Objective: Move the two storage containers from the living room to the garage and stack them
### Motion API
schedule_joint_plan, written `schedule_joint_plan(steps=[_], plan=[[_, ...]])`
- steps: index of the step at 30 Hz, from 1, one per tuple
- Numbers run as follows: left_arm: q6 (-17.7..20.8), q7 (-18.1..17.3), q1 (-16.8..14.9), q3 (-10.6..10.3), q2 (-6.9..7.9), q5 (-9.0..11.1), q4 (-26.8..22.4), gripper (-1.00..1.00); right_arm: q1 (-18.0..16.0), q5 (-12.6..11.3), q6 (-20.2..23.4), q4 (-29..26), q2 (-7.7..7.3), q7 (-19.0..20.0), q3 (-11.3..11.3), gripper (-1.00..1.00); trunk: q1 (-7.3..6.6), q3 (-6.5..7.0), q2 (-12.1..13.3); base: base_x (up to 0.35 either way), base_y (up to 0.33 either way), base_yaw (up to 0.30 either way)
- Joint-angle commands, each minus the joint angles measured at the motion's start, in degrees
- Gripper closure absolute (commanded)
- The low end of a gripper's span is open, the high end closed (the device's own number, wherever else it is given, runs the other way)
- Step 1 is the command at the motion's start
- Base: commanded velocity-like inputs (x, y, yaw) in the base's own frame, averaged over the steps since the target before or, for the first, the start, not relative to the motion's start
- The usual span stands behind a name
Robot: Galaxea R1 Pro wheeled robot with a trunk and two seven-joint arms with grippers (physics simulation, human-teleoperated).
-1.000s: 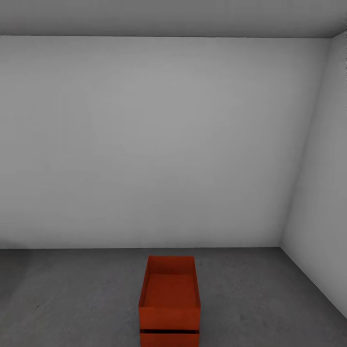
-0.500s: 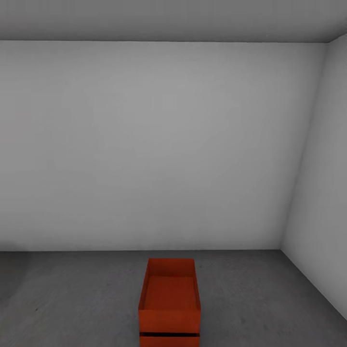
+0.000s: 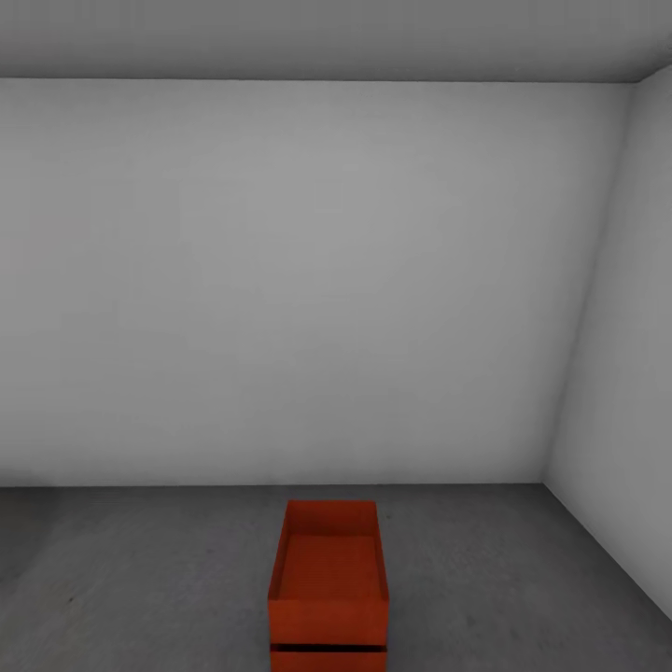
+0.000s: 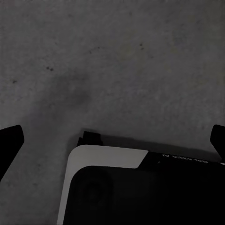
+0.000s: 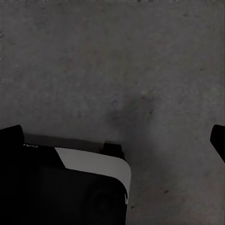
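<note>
Head view, nearest first: two red-orange rectangular open-top storage containers (image 3: 329, 597) sit on the dark grey mottled concrete floor (image 3: 140, 579), the upper bin resting on the lower one, a thin dark seam marking where they meet. Their edges look squarely aligned. Beyond them the floor runs to a plain light grey back wall (image 3: 299, 280), which meets a side wall (image 3: 616, 373) in a corner at the right.

In the left wrist view the left gripper (image 4: 112, 140) hangs over bare concrete with its dark fingertips spread wide at the picture's two edges, holding nothing, above a white-and-black part of the robot's base (image 4: 140, 187). The right gripper (image 5: 112, 136) is likewise spread and empty over the floor.

By the look of it the stack is made. The sound course is to keep both arms well away from the bins and, if backing off, to roll straight so nothing nudges the upper one.

Against the picture of a second ago the wall's top edge sits slightly lower, so the camera has tipped a little; the bins themselves look unmoved.
</note>
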Motion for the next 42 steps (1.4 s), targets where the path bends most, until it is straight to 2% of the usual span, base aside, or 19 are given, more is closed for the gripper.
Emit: schedule_joint_plan(steps=[1,18,22,29,42], plan=[[0.05,-0.19,-0.04,-0.49,0.01,0.60,0.00,-1.00,-0.09,-0.58,-0.43,0.19,0.01,-0.10,0.49,-1.00,0.01,-0.09,-0.06,0.000,0.000,0.000],[0.00,-0.19,-0.06,-0.47,-0.06,0.86,0.47,-1.00,-0.09,-0.17,0.02,0.19,0.12,-0.40,0.61,-1.00,0.01,-0.09,-0.06,0.000,0.000,0.000],[-1.14,-0.19,-0.06,-0.46,-0.19,1.11,1.02,-1.00,-0.07,-0.19,0.92,0.28,0.27,-0.37,0.61,-1.00,0.01,-0.09,-0.06,0.000,0.000,0.000],[-2.15,-0.19,-0.04,-0.46,-0.48,1.21,1.21,-1.00,2.28,-0.19,4.35,0.27,0.03,-0.40,0.61,-1.00,0.01,-0.09,-0.06,0.000,0.000,0.000],[-2.76,-0.19,-0.06,-0.57,-0.29,0.50,0.64,-1.00,2.64,-0.30,4.30,0.19,-0.16,-0.40,0.61,-1.00,0.01,-0.09,-0.06,0.000,0.000,0.000]])
